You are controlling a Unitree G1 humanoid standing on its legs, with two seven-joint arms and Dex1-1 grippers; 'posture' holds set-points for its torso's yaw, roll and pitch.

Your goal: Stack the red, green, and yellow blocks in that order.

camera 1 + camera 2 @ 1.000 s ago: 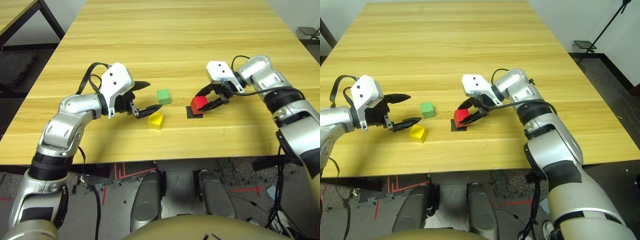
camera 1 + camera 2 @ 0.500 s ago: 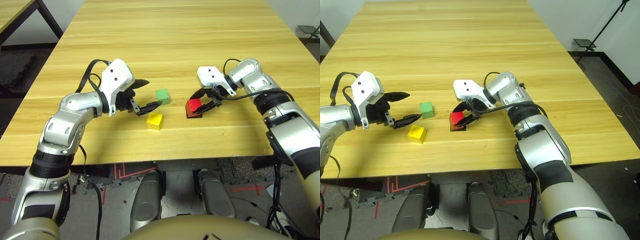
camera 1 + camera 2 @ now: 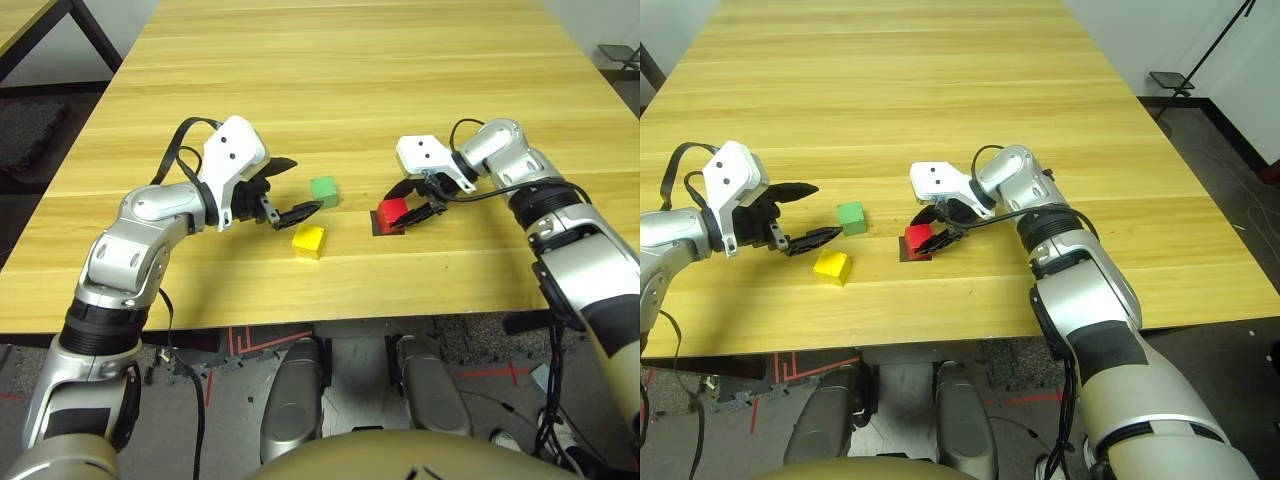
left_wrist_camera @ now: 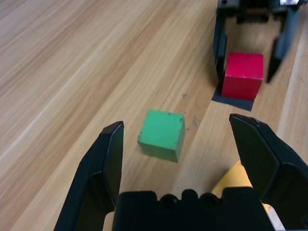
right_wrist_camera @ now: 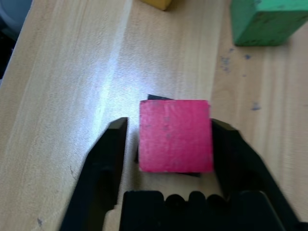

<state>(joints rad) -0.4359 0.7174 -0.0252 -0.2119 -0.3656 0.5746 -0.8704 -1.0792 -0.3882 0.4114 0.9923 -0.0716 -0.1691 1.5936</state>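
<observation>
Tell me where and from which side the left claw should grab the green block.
Grip the green block across its two opposite upright faces, coming in from the left claw's side. It lies flat on the table, apart from the yellow block, not yet between the open fingers.

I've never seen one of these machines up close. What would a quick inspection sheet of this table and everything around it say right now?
Surface: light wooden table, a few dark specks near the blocks.
Job's things: red block sits on a black patch; green block and yellow block lie apart on the wood; nothing stacked.
Clutter: nothing seen.
Pincers: right pincer open, a finger on each side of the red block with a small gap on one side; left pincer open wide, aimed at the green block, not touching it.
Cables: black cable loops on both wrists.
Surroundings: dark floor with red tape marks; a second table at far left.
</observation>
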